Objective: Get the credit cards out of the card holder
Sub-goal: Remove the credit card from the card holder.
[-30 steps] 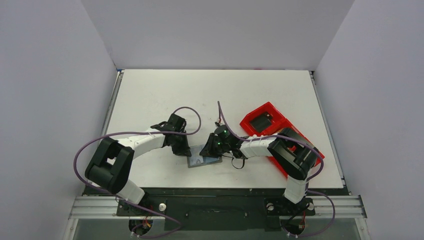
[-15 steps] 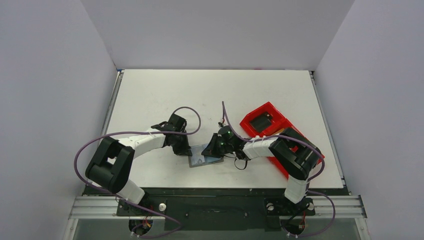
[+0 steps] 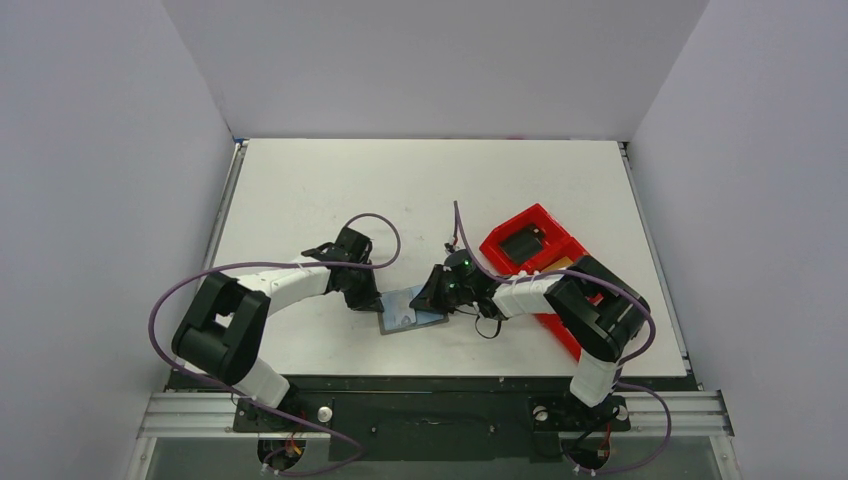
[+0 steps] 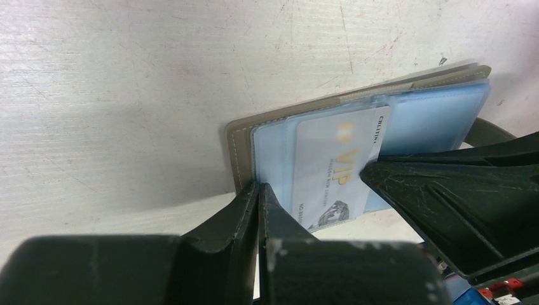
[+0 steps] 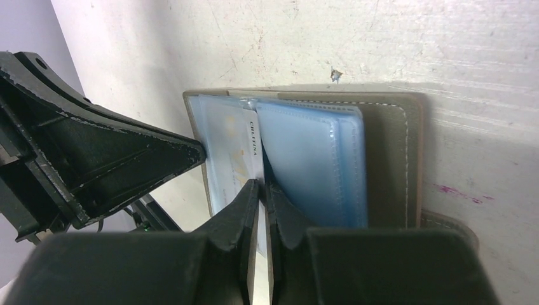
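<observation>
- The card holder (image 4: 241, 136) is laid open on the white table (image 3: 320, 190), near its front edge, between the two arms
- The left gripper (image 4: 259, 190) is closed on the near-left edge of the card holder; its fingers are pressed together over the blue-grey pocket layer and the taupe cover
- One credit card (image 4: 330, 165), pale with gold "VIP" lettering, is seen partly drawn out of a clear pocket and lies across the blue-grey inside
- The right gripper (image 5: 259, 185) is pinched on the protruding edge of the credit card, with only a thin slit between the fingers
- Whether further cards are stored in the other pockets cannot be told
- A red tray (image 3: 540, 213) is located to the right of the card holder, with a black block (image 3: 522, 243) in its far compartment
</observation>
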Controlling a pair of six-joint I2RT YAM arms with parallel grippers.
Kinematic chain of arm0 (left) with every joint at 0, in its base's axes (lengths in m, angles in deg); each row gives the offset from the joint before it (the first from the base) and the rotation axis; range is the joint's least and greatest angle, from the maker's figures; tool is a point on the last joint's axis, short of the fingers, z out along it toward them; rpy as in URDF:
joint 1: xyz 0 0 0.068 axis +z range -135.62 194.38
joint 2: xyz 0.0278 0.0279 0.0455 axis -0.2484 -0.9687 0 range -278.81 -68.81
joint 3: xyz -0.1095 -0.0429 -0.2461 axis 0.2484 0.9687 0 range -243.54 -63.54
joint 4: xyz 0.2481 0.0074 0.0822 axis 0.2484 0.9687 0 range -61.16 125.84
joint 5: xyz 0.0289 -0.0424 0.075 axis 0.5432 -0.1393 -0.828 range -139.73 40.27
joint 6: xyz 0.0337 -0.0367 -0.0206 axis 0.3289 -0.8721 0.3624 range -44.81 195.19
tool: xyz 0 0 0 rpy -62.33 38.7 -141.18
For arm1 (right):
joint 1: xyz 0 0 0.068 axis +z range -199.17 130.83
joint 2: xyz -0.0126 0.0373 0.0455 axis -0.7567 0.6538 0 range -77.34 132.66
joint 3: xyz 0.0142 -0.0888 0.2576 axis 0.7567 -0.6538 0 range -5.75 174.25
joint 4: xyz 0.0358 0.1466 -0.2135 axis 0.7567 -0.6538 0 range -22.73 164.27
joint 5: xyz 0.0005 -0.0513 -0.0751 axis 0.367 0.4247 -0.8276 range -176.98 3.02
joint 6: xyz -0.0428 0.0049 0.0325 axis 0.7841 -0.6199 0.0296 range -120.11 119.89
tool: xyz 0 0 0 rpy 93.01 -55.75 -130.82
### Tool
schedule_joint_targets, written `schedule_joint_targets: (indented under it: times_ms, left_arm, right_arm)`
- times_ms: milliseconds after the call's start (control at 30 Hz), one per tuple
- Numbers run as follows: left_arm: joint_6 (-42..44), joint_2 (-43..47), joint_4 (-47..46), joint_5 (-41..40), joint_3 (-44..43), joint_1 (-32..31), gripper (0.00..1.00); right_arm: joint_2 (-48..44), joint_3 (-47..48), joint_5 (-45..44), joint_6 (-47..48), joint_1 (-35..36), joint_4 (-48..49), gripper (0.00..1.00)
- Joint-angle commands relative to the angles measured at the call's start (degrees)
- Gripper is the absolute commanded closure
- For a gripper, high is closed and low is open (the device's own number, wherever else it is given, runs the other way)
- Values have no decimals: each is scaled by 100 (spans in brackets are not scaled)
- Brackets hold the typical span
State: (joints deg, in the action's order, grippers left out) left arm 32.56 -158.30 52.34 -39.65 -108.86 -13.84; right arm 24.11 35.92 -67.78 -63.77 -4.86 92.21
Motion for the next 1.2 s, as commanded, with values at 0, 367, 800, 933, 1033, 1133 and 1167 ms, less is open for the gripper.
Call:
schedule_joint_targets:
  times_ms: [0, 367, 800, 933, 1033, 1133, 1167]
  left_arm:
    - [187, -262, 124, -347, 105, 63, 100]
    - [210, -347, 88, -266, 46, 46, 100]
    - [190, -416, 226, -410, 20, 67, 100]
    - [191, -428, 256, -487, 51, 84, 100]
    - [202, -424, 270, -497, 74, 105, 100]
    - [208, -408, 281, -499, 68, 115, 100]
    - [206, -404, 291, -499, 65, 116, 100]
  right_arm:
    - [-50, -74, -277, 249, -81, -246, 92]
    - [368, 113, 43, 118, 94, 122, 79]
    - [181, -33, -59, 119, -14, 67, 99]
    - [39, -128, -134, 186, -96, -25, 100]
    - [-23, -169, -144, 224, -150, -79, 100]
    - [-80, -199, -160, 255, -187, -111, 100]
    - [-90, -209, -161, 268, -209, -129, 100]
